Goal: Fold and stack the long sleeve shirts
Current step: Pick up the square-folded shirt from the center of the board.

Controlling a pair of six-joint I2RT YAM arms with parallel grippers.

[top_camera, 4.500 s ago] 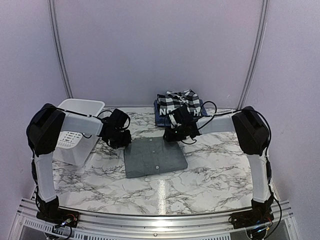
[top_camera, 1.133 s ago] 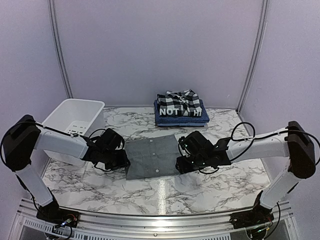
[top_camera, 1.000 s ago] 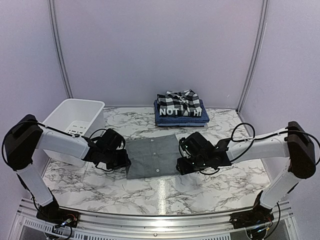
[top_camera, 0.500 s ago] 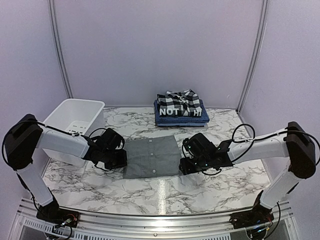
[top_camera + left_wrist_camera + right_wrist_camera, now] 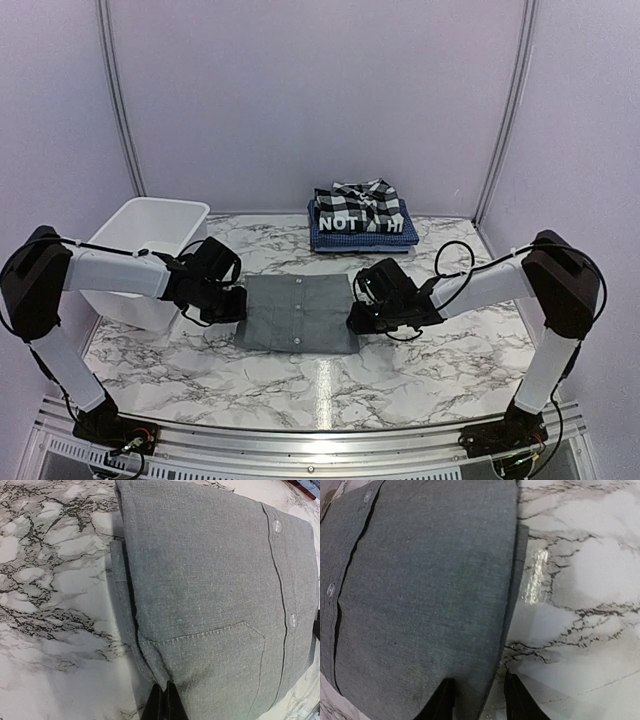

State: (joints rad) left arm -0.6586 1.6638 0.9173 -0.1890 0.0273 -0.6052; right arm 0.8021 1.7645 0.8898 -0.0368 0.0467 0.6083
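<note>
A folded grey shirt (image 5: 298,312) lies buttons-up on the marble table (image 5: 330,385), also filling the left wrist view (image 5: 210,580) and the right wrist view (image 5: 420,580). My left gripper (image 5: 238,305) (image 5: 165,684) is at its left edge, shut, with a pucker of grey cloth pinched in the tips. My right gripper (image 5: 355,318) (image 5: 479,685) is at the right edge, jaws apart, straddling the shirt's folded edge with bare table showing between them. At the back stands a stack: plaid shirt (image 5: 360,198) on top, black lettered shirt (image 5: 345,223), blue checked shirt (image 5: 362,241) beneath.
A white plastic tub (image 5: 150,240) stands at the left, just behind my left arm. Pale walls close the back and sides. A metal rail (image 5: 320,440) runs along the near edge.
The left jaws have shut on the shirt's left edge. The right jaws have narrowed around its right edge. The grey shirt has slid a little left, and both grippers have moved toward the near edge.
</note>
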